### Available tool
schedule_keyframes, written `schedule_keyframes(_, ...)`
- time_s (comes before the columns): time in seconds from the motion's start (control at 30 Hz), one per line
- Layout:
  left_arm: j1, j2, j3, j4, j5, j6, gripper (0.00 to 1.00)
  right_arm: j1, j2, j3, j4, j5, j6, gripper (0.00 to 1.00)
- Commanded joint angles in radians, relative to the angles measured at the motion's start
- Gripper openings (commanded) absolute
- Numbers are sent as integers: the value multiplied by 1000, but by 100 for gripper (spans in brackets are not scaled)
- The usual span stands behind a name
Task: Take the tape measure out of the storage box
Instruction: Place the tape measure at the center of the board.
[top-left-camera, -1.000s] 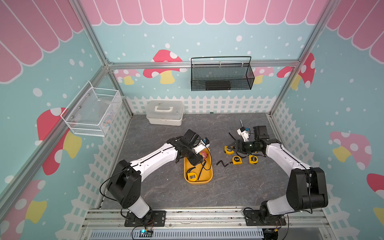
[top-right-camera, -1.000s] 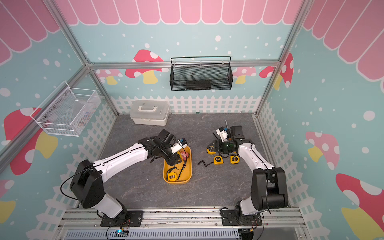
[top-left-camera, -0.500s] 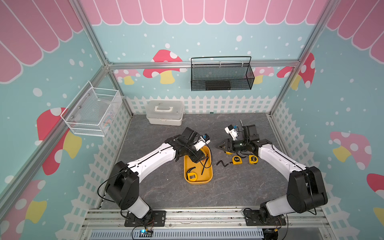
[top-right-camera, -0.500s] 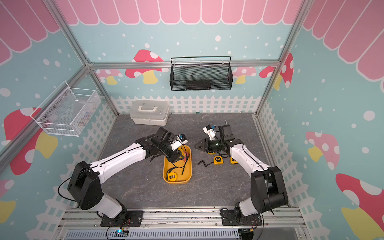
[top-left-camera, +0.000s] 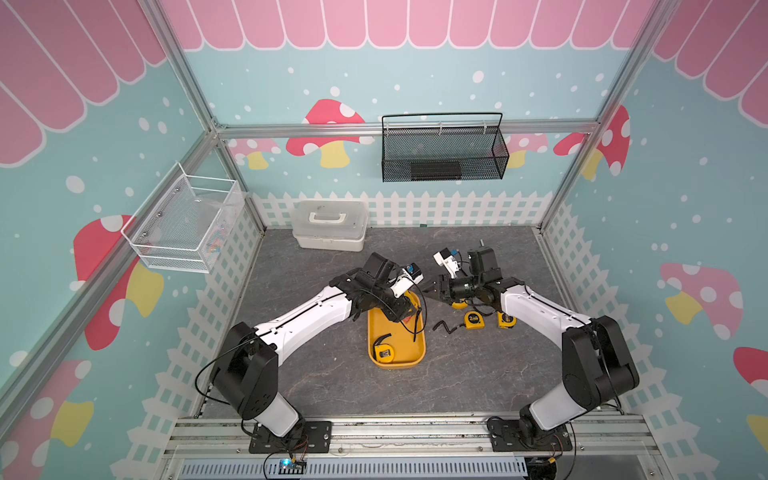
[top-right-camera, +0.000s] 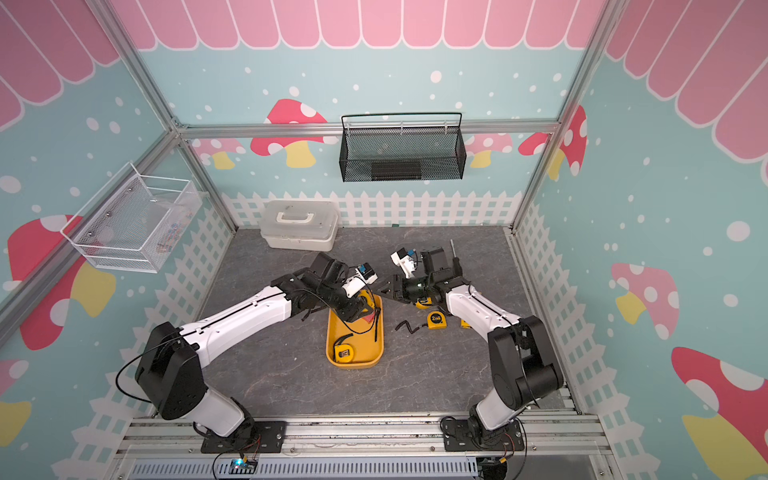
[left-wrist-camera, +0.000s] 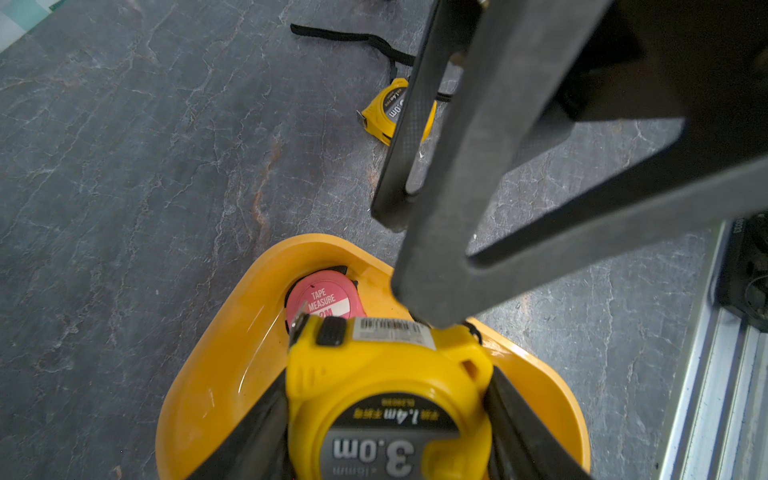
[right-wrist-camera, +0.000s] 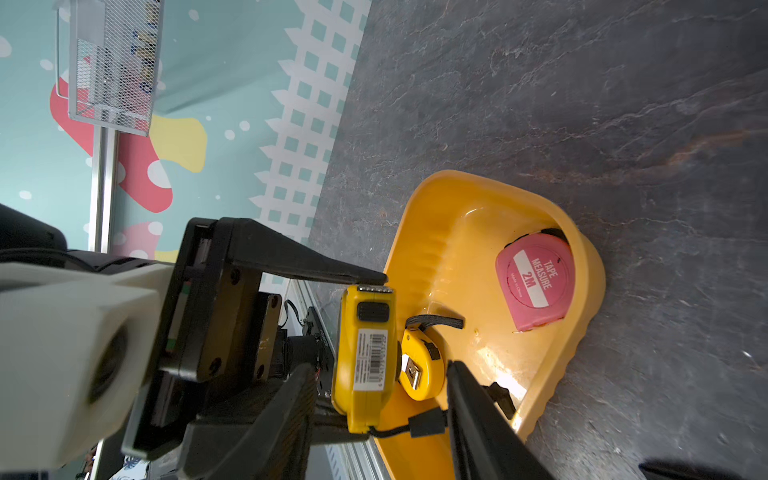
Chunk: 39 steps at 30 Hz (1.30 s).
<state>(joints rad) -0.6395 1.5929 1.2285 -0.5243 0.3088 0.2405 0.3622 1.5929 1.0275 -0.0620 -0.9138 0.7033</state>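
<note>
Grey stone-look table (top-left-camera: 316, 386) in a mushroom-papered booth, with the yellow tray (top-left-camera: 399, 365) near its middle. The main risk is a fumbled hand-over, which I judge this step to be. The left gripper (right-wrist-camera: 368, 357) is clamped on the rim of a yellow tape (left-wrist-camera: 386, 395) and holds it raised over the tray's far end. The right gripper (top-left-camera: 428, 289) faces it, empty, with its jaws apart. If the left lets go before the right has closed, the tape drops back into the tray — onto the pink tape (right-wrist-camera: 536, 282) or the small yellow tape (right-wrist-camera: 419, 368) lying there. One right finger (left-wrist-camera: 436, 270) sits just at the tape's barcode edge. I cannot tell whether it touches, but a nudge there could twist the tape in a grip that bears only on its curved rim. The black strap (right-wrist-camera: 428, 420) trails from the tape toward a right finger and could snag on it or on the tray wall. In the right wrist view the tape stands edge-on, lined up between the right jaws with room on both sides, so they would close on its flat faces. How deep it sits between them is unclear. More yellow tapes (top-left-camera: 473, 323) lie on the table by the right arm.
</note>
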Motion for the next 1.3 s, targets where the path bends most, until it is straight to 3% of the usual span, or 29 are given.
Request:
schedule_keyframes(0.0, 2, -21, 18, 49, 30, -14, 61, 17, 26, 28, 37, -19, 25, 52)
schedule_keyframes(0.73, 0, 21, 59, 62, 41, -2, 62, 79, 99, 41, 77, -59, 48, 51)
schedule_keyframes(1.27, -1, 20, 51, 61, 47, -1, 64, 89, 116, 40, 83, -57, 51, 38)
